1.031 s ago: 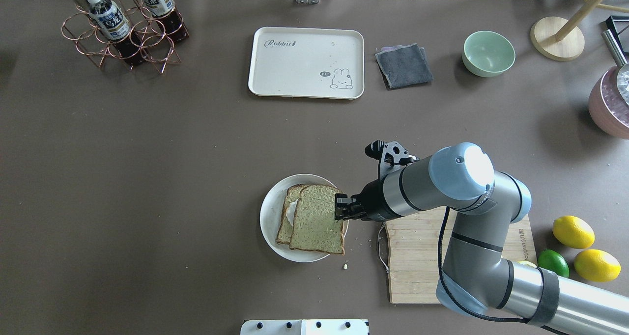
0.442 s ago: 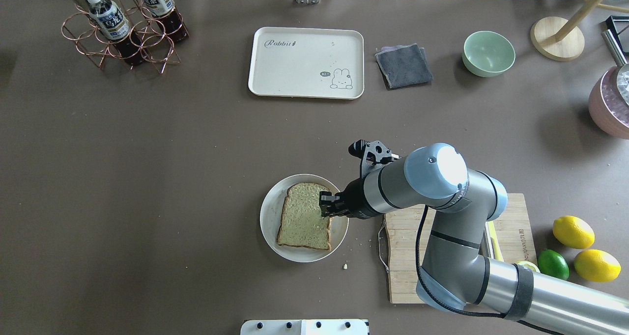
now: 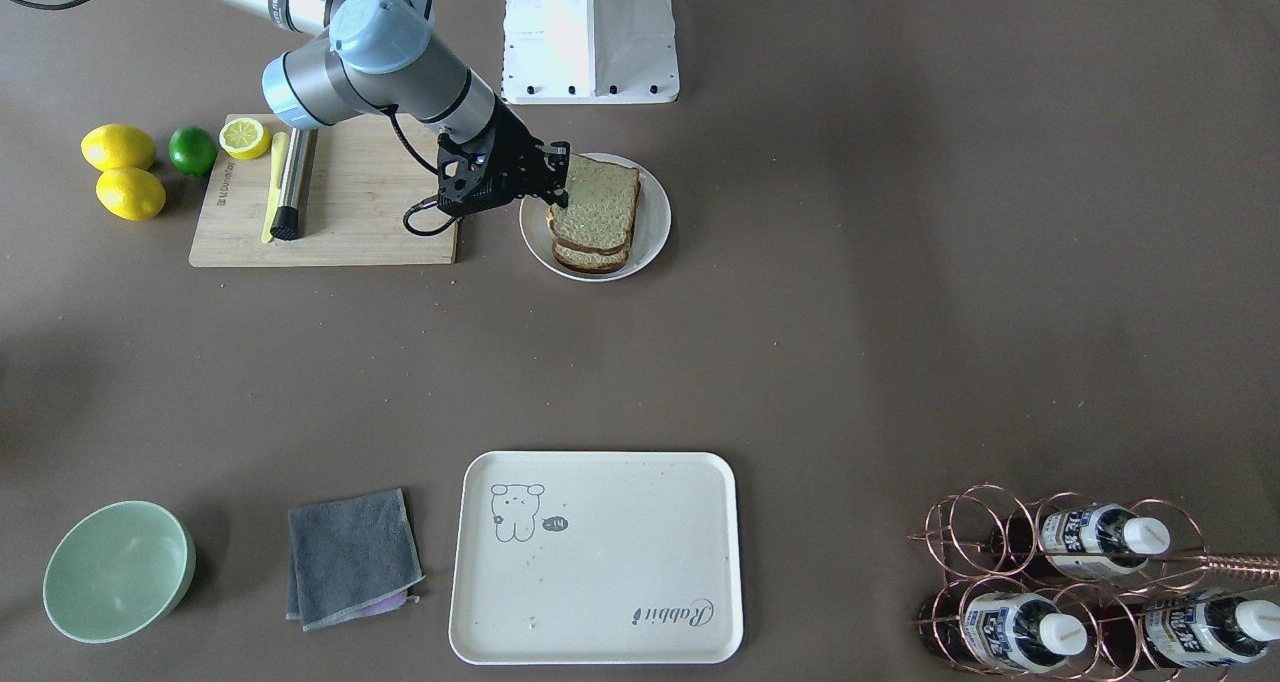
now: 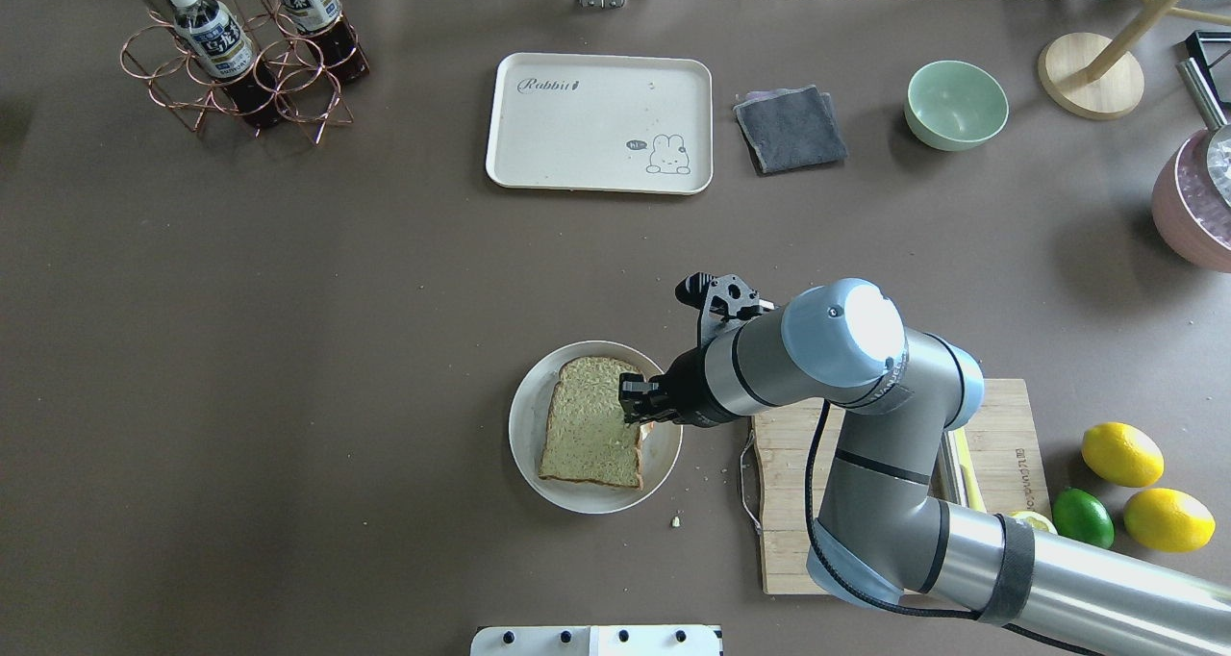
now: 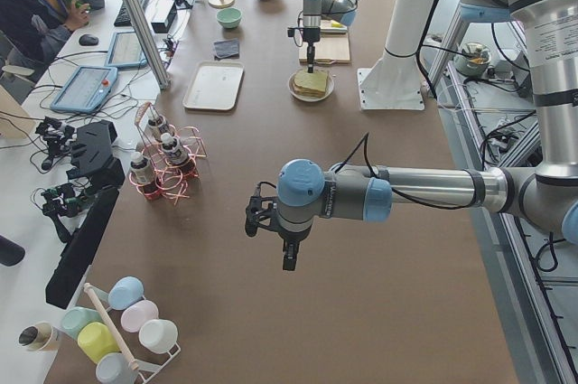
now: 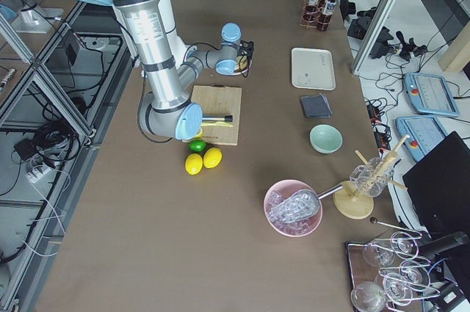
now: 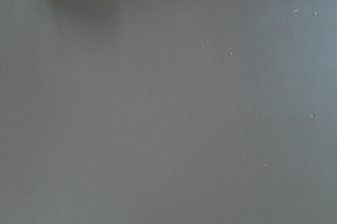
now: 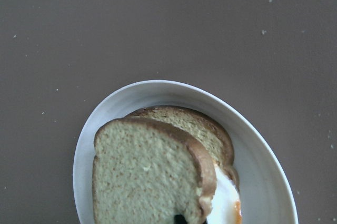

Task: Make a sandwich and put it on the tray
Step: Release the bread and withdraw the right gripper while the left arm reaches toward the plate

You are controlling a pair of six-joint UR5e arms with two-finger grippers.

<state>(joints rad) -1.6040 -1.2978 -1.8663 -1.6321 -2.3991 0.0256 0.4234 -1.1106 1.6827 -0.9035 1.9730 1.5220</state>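
Newly squared sandwich (image 4: 591, 423) on round plate (image 4: 526, 416)

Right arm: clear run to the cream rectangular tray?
Likely yes: the right hand grips only the top slice of the tan-bread egg sandwich on the round white plate; nothing stands between that and the cream rectangular tray. Reach unproven.

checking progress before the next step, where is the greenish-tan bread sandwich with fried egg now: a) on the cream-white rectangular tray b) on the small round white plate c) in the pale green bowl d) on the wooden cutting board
b: the greenish-tan bread sandwich sits on the small round white plate, far from the cream-white rectangular tray.
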